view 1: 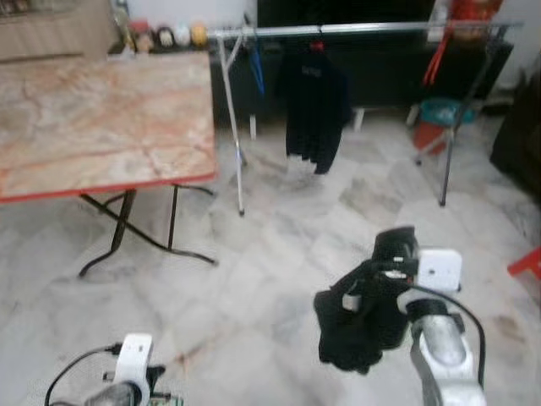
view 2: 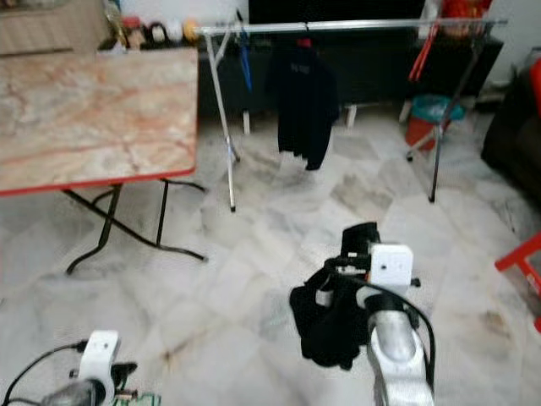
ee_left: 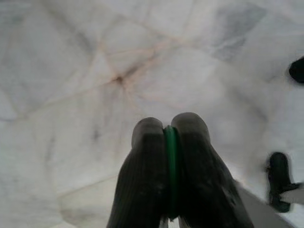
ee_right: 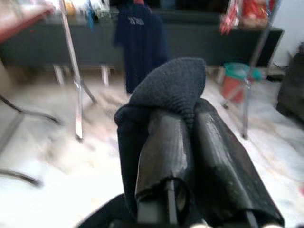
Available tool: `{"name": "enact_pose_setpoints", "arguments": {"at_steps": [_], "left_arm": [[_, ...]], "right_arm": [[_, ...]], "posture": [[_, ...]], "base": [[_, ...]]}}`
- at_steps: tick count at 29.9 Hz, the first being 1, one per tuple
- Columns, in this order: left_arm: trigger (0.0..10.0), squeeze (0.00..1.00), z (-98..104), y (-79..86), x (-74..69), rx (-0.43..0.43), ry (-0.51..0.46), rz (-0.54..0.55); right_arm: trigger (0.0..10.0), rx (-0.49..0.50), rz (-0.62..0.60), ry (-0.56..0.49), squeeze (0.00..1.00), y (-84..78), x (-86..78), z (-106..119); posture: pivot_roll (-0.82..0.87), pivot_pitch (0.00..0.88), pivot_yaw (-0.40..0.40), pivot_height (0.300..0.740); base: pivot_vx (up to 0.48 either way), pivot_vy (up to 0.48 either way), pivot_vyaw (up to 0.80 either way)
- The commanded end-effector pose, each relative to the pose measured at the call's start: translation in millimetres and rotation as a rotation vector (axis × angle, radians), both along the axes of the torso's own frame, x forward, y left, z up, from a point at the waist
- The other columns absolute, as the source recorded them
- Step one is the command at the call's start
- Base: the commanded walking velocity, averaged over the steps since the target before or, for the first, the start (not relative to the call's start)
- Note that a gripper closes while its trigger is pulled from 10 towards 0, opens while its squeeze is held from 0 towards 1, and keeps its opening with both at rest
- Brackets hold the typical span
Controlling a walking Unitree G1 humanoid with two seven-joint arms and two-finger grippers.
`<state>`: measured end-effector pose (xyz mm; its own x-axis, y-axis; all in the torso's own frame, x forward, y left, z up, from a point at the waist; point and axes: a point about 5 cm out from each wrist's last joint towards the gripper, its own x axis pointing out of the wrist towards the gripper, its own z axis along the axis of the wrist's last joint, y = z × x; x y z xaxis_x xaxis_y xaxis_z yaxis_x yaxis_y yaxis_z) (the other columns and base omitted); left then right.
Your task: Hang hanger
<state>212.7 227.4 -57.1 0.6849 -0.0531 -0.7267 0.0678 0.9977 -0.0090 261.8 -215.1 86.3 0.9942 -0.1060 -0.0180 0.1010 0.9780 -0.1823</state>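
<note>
On the left, table: a folding table [view 1: 101,118] with a marble-patterned top, red edge and thin black crossed legs is seen standing on the pale marbled floor tiles [view 1: 279,245].
Left gripper: the left gripper [ee_left: 170,142] is held low over the floor; its two black ribbed fingers are pressed together, with a thin green strip seen between them.
Rack: a metal clothes rail [view 1: 355,30] on slim legs is set across the back of the room.
Hung garment: a dark shirt [view 1: 314,110] is hung from the rail on a red-hooked hanger [view 1: 317,44].
Right gripper: the right gripper [ee_right: 190,128] is raised in front, its fingers clamped on a dark knitted garment [view 1: 359,326], which is draped limp below it.
Hanger under the held garment: cannot be made out.
Bucket: a teal-rimmed bucket [view 1: 444,114] is placed by the rail's right leg; its contents cannot be told.
</note>
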Motion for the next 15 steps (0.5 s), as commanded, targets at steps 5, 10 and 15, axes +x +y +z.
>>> {"name": "enact_pose_setpoints", "arguments": {"at_steps": [5, 10, 15], "left_arm": [[10.0, 0.0, 3.2, 8.1, -0.3, 0.024, -0.032, -0.007], [10.0, 0.0, 8.5, 4.5, 5.5, 0.034, -0.102, -0.063], [10.0, 0.0, 15.0, -1.3, 12.4, 0.05, -0.173, -0.153]], "right_arm": [[10.0, -0.179, 0.133, 0.095, 0.0, 6.2, 17.5, 7.1], [10.0, -0.253, 0.286, 0.258, 0.0, 9.6, 30.3, 5.1], [10.0, -0.354, 0.468, 0.351, 0.0, 18.9, 42.9, 10.9]], "posture": [[0.03, 0.0, 0.044, 0.74], [0.04, 0.0, 0.04, 0.74], [0.07, 0.0, 0.032, 0.74]], "base": [[0.0, 0.0, 0.0], [0.0, 0.0, 0.0], [0.0, 0.0, 0.0]]}}
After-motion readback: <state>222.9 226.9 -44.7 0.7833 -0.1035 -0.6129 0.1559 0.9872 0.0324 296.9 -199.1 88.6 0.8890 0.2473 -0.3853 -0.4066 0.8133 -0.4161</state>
